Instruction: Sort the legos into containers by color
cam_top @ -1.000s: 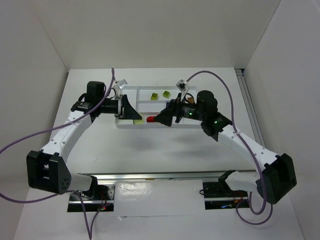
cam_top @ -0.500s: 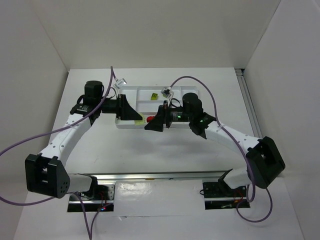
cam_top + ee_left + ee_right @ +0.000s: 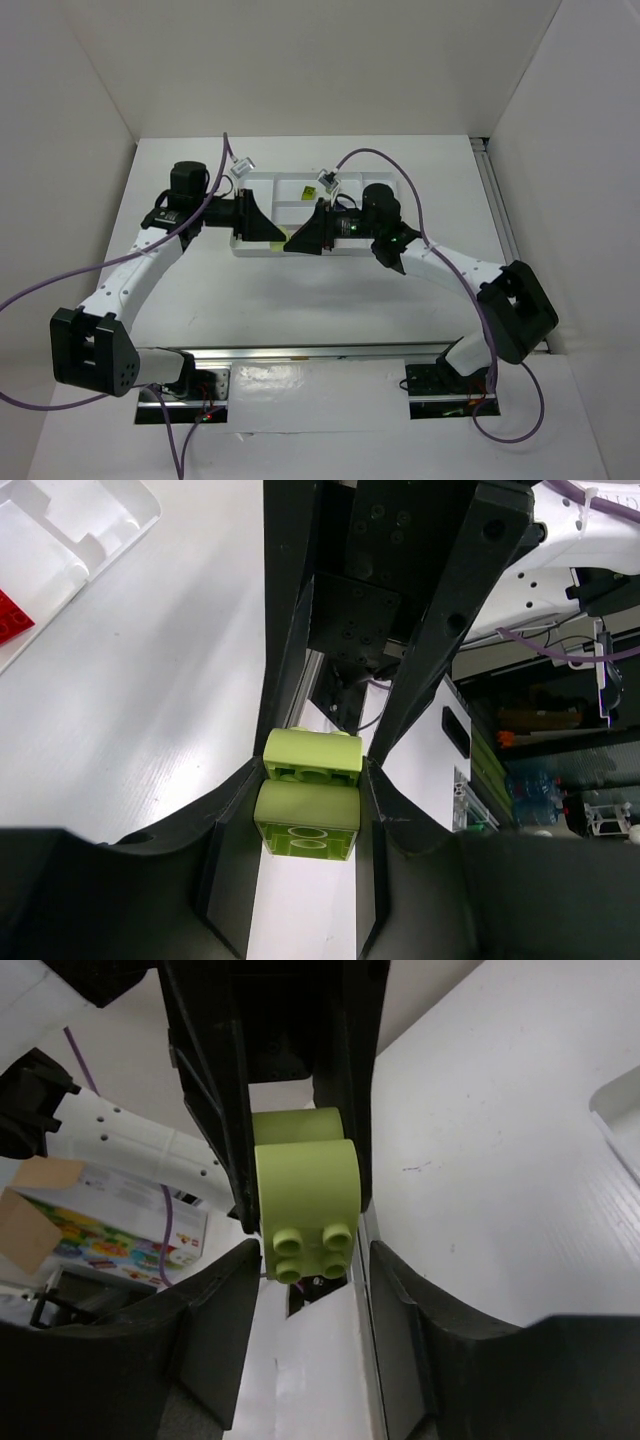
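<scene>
Two joined lime legos [image 3: 307, 795] sit between the fingers of my left gripper [image 3: 308, 780], which is shut on them high above the near edge of the white tray [image 3: 262, 189]. My right gripper [image 3: 313, 1255] faces it head-on. Its jaws flank the studded end of the lime legos [image 3: 310, 1200], with a thin gap still showing on one side. From above the two grippers meet tip to tip, left gripper [image 3: 270, 236] and right gripper [image 3: 291, 243], with a sliver of the lime legos [image 3: 277, 243] between them. A red lego [image 3: 10, 615] lies in the tray [image 3: 70, 530]. Another lime lego [image 3: 309, 191] lies in a far compartment.
The tray's containers lie across the middle of the white table, partly under both grippers. Purple cables loop over each arm. White walls close in the table at the left, back and right. A metal rail [image 3: 300, 352] runs along the near edge.
My right arm has swung left from over the tray to meet the left gripper, and its jaws have narrowed around the lime legos. It now hides the red lego from above. The left arm stayed still.
</scene>
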Robot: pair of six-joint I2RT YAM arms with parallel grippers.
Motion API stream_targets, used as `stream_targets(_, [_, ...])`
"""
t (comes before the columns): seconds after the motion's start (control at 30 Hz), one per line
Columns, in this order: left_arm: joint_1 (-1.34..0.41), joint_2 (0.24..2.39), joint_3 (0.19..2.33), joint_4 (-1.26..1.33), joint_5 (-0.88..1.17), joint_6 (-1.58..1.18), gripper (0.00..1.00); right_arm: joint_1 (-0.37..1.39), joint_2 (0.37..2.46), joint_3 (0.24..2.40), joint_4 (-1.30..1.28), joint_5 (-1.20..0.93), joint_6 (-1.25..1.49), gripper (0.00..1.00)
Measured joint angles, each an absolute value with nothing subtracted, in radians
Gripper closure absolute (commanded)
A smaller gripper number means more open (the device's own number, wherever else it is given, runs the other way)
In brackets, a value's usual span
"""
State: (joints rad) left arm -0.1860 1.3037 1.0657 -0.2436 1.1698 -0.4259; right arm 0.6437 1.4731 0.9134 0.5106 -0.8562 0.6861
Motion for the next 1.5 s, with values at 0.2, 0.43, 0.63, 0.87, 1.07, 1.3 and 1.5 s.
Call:
stream_targets(0.2, [-0.187,1.304,1.066,-0.244,1.174,-0.426,1.0,0.648,1.496,0.918,0.58,-0.883,0.732,0.52])
stream_targets(0.43, [-0.185,1.304,1.066,-0.244,1.191,-0.425,1.0,0.647,1.516,0.918,0.622,-0.908,0.774,0.85])
stream_targets(0.63, [-0.186,1.304,1.067,-0.252,1.177,-0.421,0.48,0.647,1.509,0.917,0.608,-0.891,0.767,0.98])
stream_targets(0.87, [-0.194,1.297,1.068,-0.277,1.149,-0.419,0.36,0.638,1.44,0.888,0.551,-0.826,0.738,1.0])
stream_targets(1.07, [-0.195,1.259,1.044,-0.24,1.16,-0.426,0.32,0.603,1.399,0.881,0.555,-0.823,0.739,1.0])
stream_targets(1.3, [-0.194,1.25,1.014,-0.171,1.198,-0.474,0.28,0.599,1.398,0.875,0.564,-0.828,0.747,1.0])
stream_targets(1.5, [-0.194,1.254,1.013,-0.117,1.214,-0.507,0.3,0.599,1.398,0.875,0.574,-0.836,0.757,1.0])
